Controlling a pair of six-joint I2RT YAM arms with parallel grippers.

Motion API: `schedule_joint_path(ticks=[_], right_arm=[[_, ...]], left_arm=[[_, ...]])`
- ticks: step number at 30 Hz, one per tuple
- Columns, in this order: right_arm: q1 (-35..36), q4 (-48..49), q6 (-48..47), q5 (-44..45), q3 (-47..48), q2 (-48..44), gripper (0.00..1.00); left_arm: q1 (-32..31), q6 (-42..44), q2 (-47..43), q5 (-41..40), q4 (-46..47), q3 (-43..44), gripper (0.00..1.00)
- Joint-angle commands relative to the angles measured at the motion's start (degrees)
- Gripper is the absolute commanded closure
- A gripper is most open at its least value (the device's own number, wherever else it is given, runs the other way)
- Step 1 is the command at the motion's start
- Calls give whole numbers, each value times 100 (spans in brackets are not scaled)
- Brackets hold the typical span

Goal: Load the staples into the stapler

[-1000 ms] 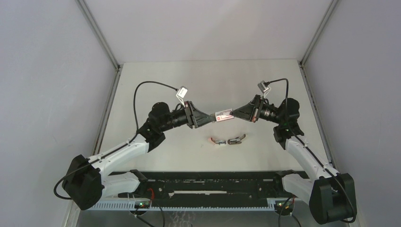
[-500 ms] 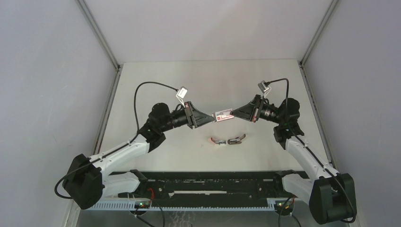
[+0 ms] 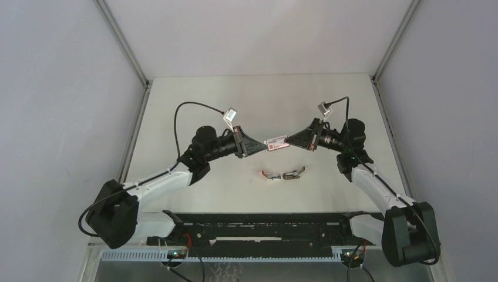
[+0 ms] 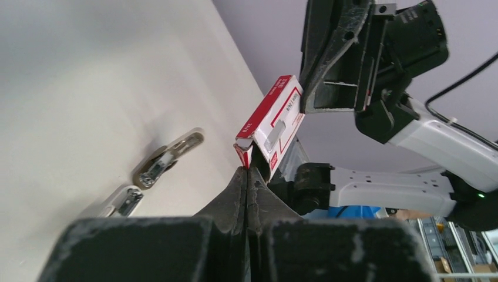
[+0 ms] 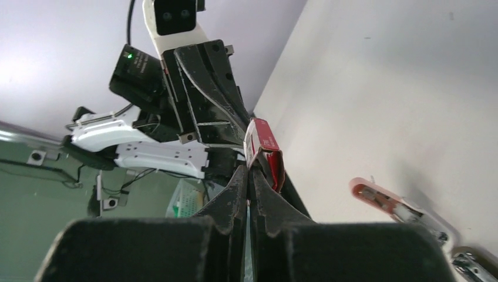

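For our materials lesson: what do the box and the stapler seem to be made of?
The box looks like thin card: matt white with red print and folded flap edges. The stapler seems to have a glossy pink-and-white plastic shell, with what looks like shiny metal inside.

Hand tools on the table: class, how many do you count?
2. The pink stapler lies near the table's middle; the dark tool lies beside it, toward the right arm. None seems hidden.
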Motion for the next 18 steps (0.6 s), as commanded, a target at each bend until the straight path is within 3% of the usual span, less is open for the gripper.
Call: schedule_joint_path(ticks=[1, 18], right_arm=[[-56, -181, -778, 360, -8, 350, 100], [-459, 654, -1515, 691, -7, 2580, 100]], left_arm=[[134, -47, 433, -238, 231, 290, 100], [315, 770, 2467, -760, -720, 1625, 100]])
